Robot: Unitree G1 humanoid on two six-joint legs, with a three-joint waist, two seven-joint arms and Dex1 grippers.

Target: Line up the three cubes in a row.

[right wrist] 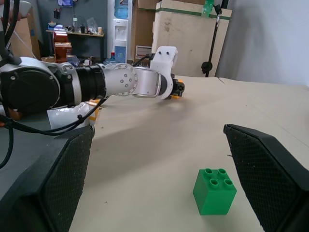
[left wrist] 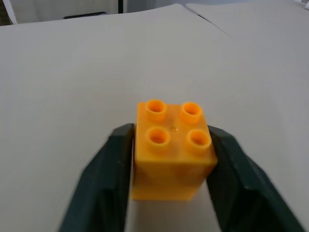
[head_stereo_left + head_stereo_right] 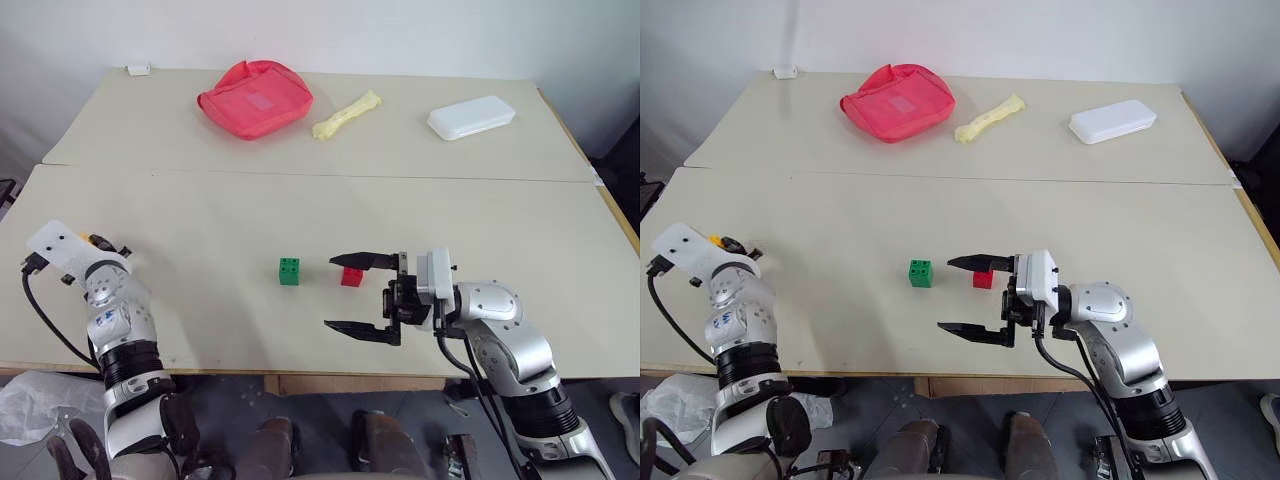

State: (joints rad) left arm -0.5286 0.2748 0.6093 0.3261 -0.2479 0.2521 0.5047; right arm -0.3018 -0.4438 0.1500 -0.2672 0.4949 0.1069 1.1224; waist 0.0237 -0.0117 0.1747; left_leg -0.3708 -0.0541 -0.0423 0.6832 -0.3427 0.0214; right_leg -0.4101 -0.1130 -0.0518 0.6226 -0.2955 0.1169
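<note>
The orange cube sits upright on the table at the left edge, and my left gripper is shut on its two sides. From the head, that gripper shows a bit of orange at its tip. The green cube stands near the middle front of the table, with the red cube a short way to its right. My right gripper hovers open, pointing left toward the green cube. Its far finger passes just in front of the red cube.
At the back of the table lie a big red pouch, a pale yellow object and a white flat box. A small white item sits at the far left corner. A seam runs across between the two tabletops.
</note>
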